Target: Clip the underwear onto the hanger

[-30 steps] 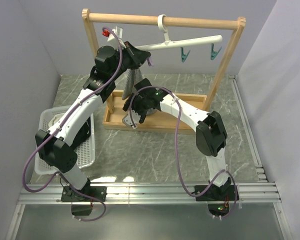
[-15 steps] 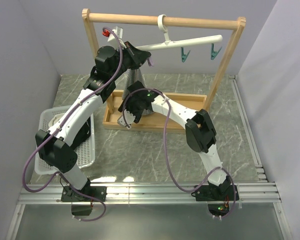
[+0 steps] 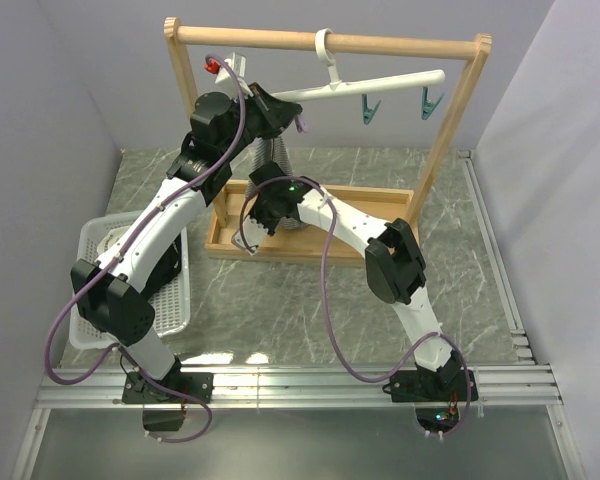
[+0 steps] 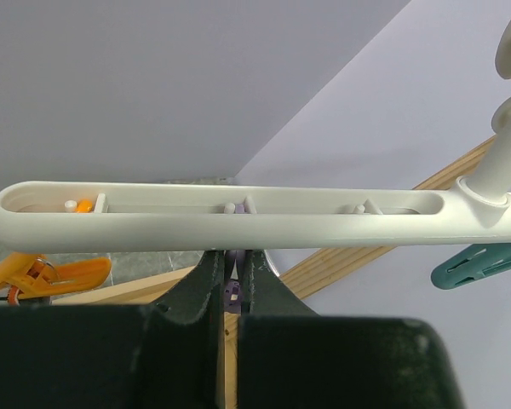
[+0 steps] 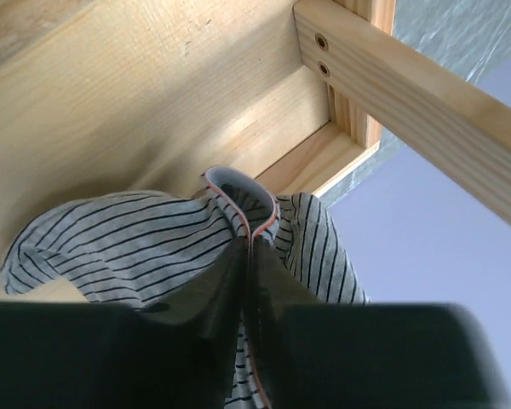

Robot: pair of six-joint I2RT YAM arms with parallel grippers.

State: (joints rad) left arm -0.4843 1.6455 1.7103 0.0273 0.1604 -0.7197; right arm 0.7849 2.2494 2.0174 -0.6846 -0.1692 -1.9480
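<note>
A white basket (image 3: 92, 240) sits at the left edge of the grey worktop (image 3: 310, 300). The left arm reaches up under the wooden frame (image 3: 325, 41). There the left claw (image 4: 232, 260) is clenched on the purple clip (image 4: 232, 296), just below the white hanger (image 4: 238, 217). An orange clip (image 4: 47, 274) dangles near the bar's left end, and a teal clip (image 4: 481, 264) hangs towards the hook side.

Seen from above, the hanger hooks over the frame's top rail, tilted, with two teal clips on its right half. Below it, the right claw (image 5: 249, 247) is pinched shut on a folded edge of the striped underwear (image 5: 128, 239). It holds the cloth over the frame's wooden tray base (image 5: 111, 102), under the left claw.
</note>
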